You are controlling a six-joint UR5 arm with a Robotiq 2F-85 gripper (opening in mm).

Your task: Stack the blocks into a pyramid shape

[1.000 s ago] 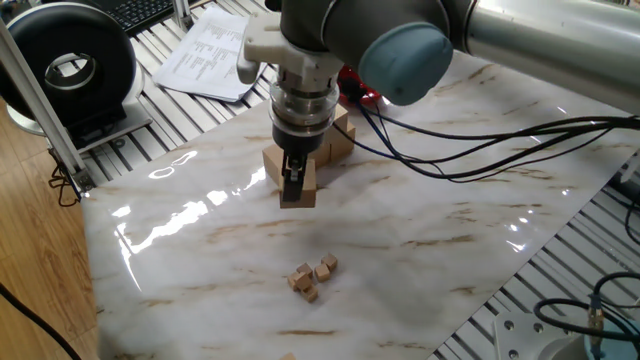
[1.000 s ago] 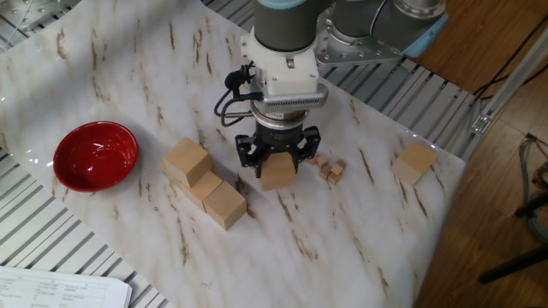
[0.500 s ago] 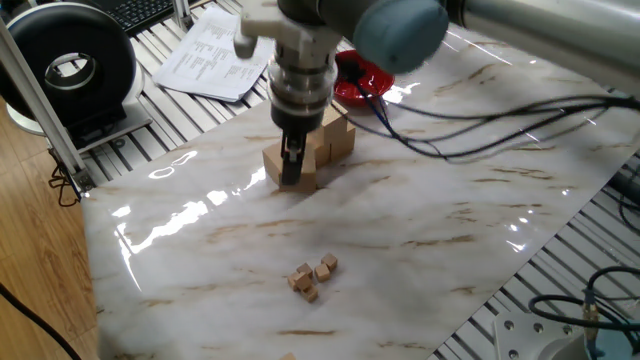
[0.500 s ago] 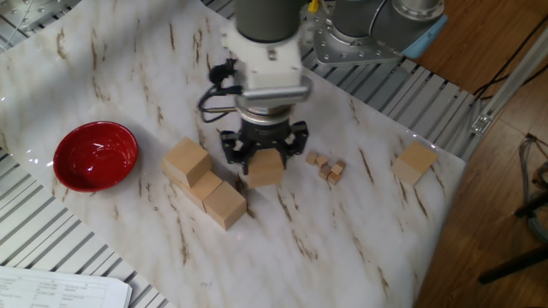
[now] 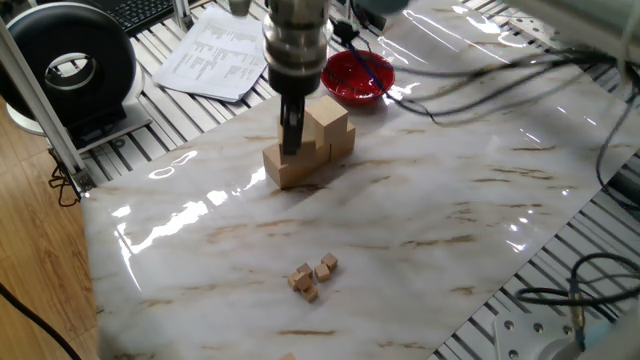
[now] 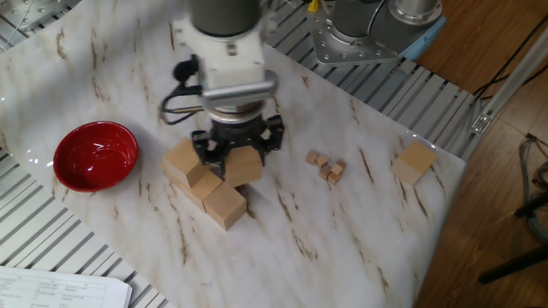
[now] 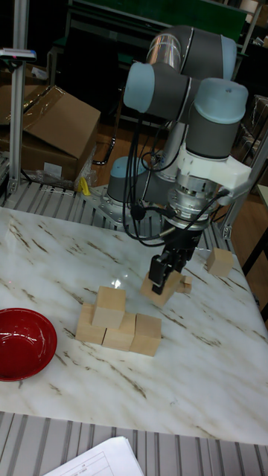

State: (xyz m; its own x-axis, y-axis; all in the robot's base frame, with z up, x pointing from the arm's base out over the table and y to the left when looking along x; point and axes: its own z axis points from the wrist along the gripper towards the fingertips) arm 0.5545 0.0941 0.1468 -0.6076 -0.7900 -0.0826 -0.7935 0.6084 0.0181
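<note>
Tool shifted toward stack | clamped on block | airborne

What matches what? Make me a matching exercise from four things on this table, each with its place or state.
1. bowl
2. tiny cubes
3. raised block
4. lone block

A. alone near the table edge
B. gripped by the end effector
C. red, beside the stacked blocks
D. loose cluster, apart from the stack

Pairs: 1-C, 2-D, 3-B, 4-A
</note>
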